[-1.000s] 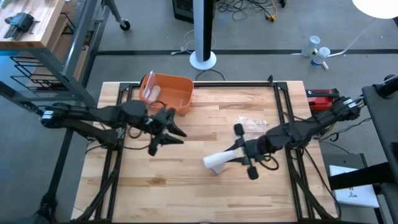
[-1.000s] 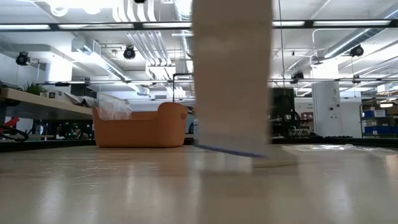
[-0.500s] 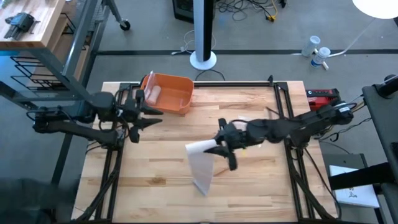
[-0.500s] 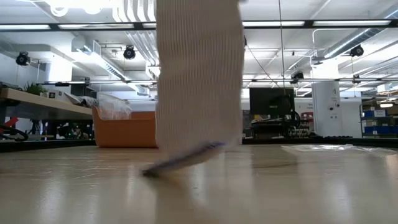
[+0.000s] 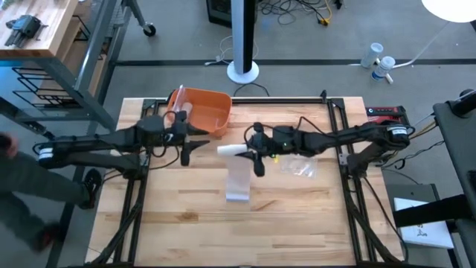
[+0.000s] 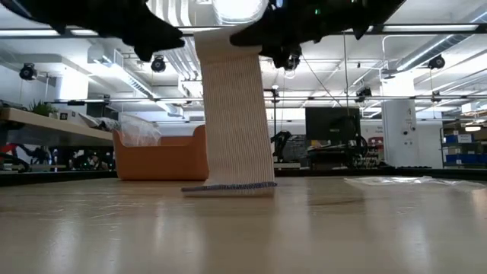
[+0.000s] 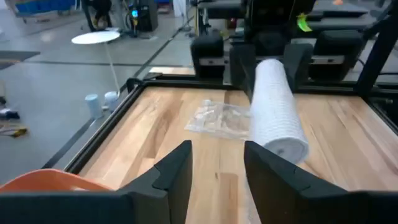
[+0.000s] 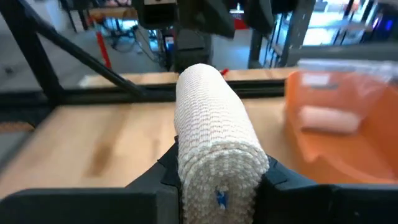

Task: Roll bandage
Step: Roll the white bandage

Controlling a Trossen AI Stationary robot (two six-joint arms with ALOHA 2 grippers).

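A white bandage roll (image 5: pixel 230 150) is held up over the table's middle with my right gripper (image 5: pixel 248 152) shut on it. A strip of bandage (image 6: pixel 234 114) hangs from the roll, and its lower end (image 5: pixel 238 187) lies on the table. In the right wrist view the roll (image 8: pixel 214 127) fills the gap between the fingers. My left gripper (image 5: pixel 186 143) stands open a little to the left of the roll, pointing at it. The roll (image 7: pixel 277 109) shows ahead of that gripper's fingers in the left wrist view. My right gripper pinches the roll's round sides (image 8: pixel 186 163) between its two fingers. The fingers come level from the table's right and lie along the roll, which sticks out past the fingertips toward the left. The roll is lifted clear; its loose strip hangs down with the end on the table.
An orange bin (image 5: pixel 210 113) with a wrapped item inside stands at the far left. A clear plastic wrapper (image 5: pixel 299 165) lies right of the strip. A person (image 5: pixel 18 186) stands beside the table's left side. Bare wood lies along the near edge.
My right gripper has carried the roll up and toward the table's far left. The bandage has unrolled into a strip whose end slid left along the table and now hangs straight. My left gripper drew back toward the left, then came back toward the roll.
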